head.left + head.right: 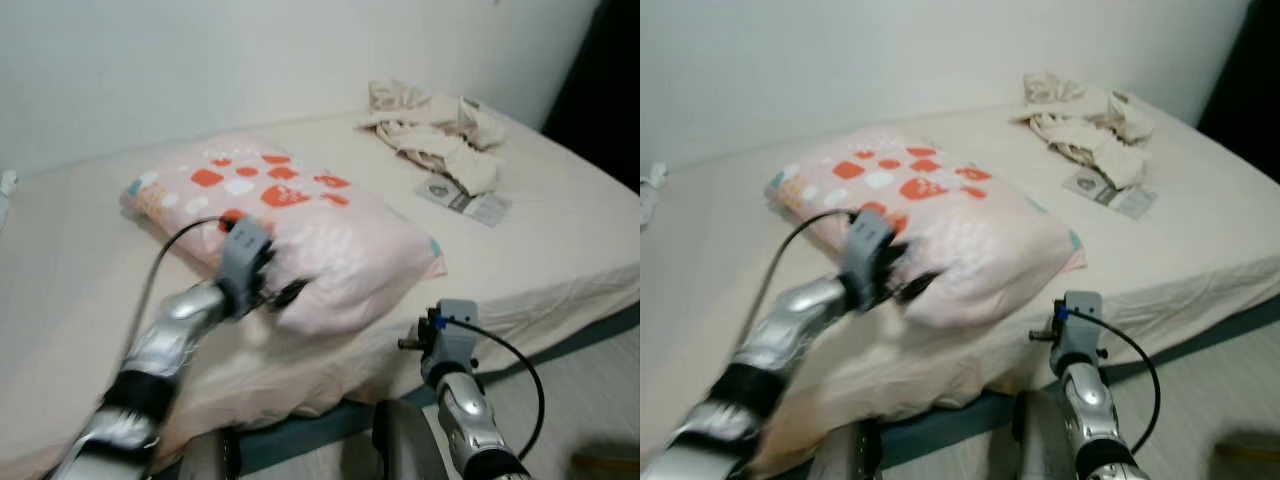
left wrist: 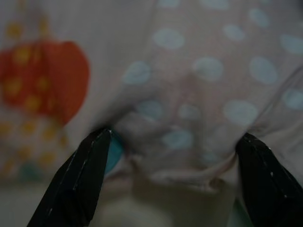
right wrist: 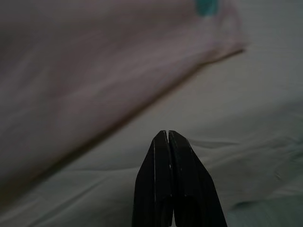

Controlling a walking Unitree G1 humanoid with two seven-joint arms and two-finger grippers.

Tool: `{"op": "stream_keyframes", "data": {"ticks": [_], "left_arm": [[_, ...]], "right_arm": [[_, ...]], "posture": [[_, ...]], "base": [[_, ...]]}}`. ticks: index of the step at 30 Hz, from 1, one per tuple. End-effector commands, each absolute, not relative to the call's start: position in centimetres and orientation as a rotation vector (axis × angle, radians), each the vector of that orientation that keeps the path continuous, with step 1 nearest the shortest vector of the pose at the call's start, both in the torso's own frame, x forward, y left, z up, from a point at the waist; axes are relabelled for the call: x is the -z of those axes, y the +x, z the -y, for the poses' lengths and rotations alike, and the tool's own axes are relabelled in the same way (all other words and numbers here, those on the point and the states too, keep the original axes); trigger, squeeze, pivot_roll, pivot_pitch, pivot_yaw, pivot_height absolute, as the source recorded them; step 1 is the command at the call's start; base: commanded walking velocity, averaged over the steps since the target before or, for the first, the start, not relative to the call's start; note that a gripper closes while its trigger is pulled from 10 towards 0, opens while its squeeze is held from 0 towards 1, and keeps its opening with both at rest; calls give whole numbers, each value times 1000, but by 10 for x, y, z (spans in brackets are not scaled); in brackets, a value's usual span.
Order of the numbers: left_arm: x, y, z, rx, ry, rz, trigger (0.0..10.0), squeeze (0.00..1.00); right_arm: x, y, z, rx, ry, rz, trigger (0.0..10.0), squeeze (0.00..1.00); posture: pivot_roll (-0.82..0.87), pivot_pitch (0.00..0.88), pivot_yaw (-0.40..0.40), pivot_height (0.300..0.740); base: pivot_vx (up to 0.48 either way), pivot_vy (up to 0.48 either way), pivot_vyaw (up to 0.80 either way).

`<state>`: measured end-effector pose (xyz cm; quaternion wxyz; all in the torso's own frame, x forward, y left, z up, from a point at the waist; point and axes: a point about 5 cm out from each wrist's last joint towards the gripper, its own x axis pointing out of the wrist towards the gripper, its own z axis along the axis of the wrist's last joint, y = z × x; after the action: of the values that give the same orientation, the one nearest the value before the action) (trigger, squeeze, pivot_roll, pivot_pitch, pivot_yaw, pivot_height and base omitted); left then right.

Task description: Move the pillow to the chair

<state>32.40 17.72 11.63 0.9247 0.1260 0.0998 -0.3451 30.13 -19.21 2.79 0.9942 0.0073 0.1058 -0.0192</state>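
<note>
Left gripper (image 1: 285,296) wide at pillow (image 1: 320,235); cream bed (image 1: 560,200), white wall (image 1: 200,60).

Pretty clearly a bedroom in someone's home: a bed (image 1: 560,210) with a cream sheet against a plain wall (image 1: 200,60), crumpled clothes (image 1: 435,130) near its far corner.

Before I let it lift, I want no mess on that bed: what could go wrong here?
1. The left gripper, fingers spread around a fold at the pillow edge, may catch only thin fabric and slip.
2. The right gripper is shut and off the pillow, so one arm would carry it, and it may sag.
</note>
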Motion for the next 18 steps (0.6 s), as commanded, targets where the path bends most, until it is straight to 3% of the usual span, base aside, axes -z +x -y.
{"op": "stream_keyframes", "data": {"ticks": [1,2,4,5,8,12,18], "left_arm": [[-117,319,-189,703,301,-219,10000,0],[-117,319,-189,703,301,-219,10000,0],[-116,313,-224,569,338,-247,10000,0],[-116,313,-224,569,338,-247,10000,0],[-127,304,-274,315,289,-229,10000,0],[-129,294,-282,290,167,-202,10000,0],[-114,274,-273,340,89,-228,10000,0]], "right_arm": [[-24,301,183,2,30,-242,10000,0],[-24,301,183,2,30,-242,10000,0],[-27,305,169,-72,84,-235,10000,0],[-27,305,169,-72,84,-235,10000,0],[-39,313,133,-244,163,-208,10000,0],[-45,317,115,-320,228,-213,10000,0],[-45,320,93,-387,334,-284,10000,0]], "posture": [[83,135,9,566],[83,135,9,566],[88,138,6,566],[88,138,6,566],[88,140,-1,566],[91,136,-4,566],[93,132,-8,566]], "base": [[0,0,0],[0,0,0],[0,0,0],[0,0,0],[0,0,0],[0,0,0],[0,0,0]]}}
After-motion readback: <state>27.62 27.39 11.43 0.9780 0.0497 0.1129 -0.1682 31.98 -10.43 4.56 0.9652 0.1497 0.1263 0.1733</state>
